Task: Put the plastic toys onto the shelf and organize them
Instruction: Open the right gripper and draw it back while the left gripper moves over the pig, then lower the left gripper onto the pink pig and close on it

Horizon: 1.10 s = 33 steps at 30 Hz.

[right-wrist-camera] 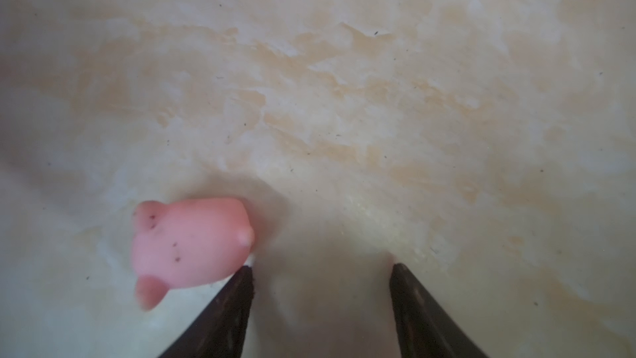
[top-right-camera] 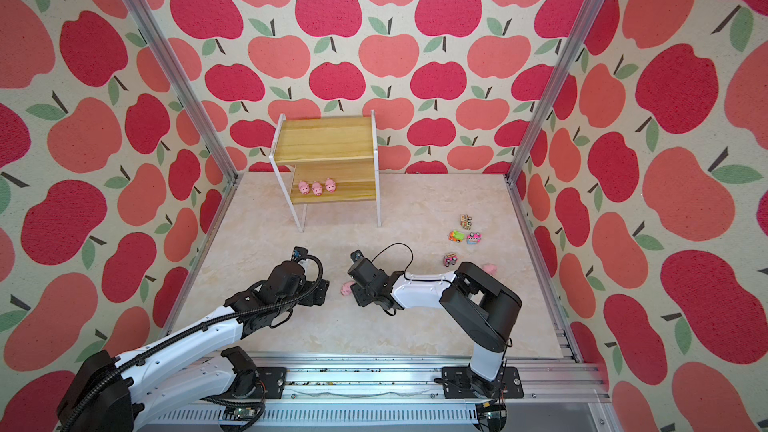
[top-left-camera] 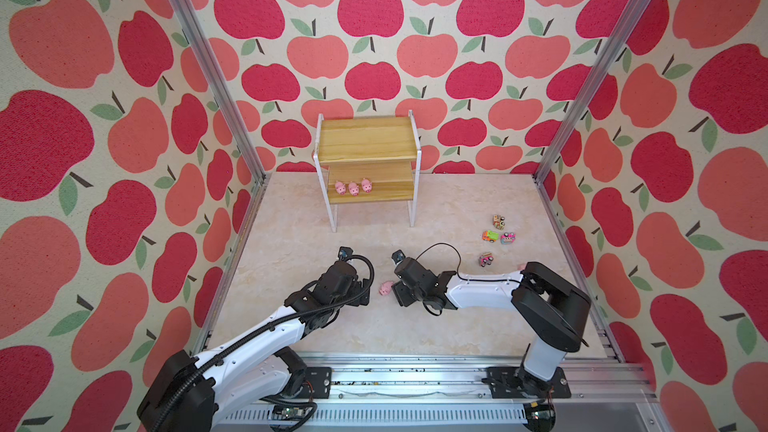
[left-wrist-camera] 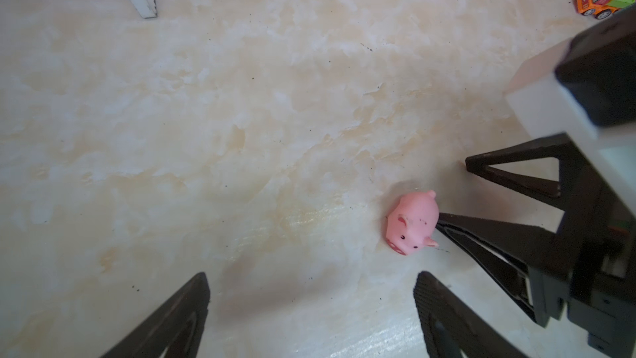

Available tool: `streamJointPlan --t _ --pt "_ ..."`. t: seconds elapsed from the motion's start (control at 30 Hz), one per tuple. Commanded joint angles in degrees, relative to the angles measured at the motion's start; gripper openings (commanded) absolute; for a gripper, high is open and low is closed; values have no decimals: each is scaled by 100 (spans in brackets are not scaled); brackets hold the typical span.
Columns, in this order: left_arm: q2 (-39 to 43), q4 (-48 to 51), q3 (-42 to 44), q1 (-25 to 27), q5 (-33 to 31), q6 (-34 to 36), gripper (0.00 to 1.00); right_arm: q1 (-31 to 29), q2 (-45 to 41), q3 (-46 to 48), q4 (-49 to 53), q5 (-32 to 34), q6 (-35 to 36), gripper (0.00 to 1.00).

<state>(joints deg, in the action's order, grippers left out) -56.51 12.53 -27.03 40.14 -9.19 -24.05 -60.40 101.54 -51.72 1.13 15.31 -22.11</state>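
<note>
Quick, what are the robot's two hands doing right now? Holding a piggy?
Left gripper: open, holding nothing.
Right gripper: open, holding nothing; the pink pig lies just outside its fingers.

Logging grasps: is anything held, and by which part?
Nothing: left end effector and right end effector are open; pink pig lies free beside the right one.

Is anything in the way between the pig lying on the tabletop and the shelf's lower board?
Nothing visible. The tabletop between the pig and the shelf is bare; the trucks sit off to the right. Three pigs fill the lower board's left part, leaving its right part free.
</note>
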Motion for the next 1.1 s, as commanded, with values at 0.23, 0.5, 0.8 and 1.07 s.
streamJointPlan --t 0.23,0.5,0.8,1.07 --pt "-70 -827 488 340 171 -90 96 344 78 -15 -532 -551 163 67" --pt "-545 -1594 505 716 254 249 94 698 -477 441 -1043 -744 215 67" --pt "-1157 -2336 379 908 287 934 87 938 -1595 1456 -1622 -738 216 67" --pt "-1792 -3146 475 984 246 895 84 936 -2491 1956 -1745 -530 331 68"
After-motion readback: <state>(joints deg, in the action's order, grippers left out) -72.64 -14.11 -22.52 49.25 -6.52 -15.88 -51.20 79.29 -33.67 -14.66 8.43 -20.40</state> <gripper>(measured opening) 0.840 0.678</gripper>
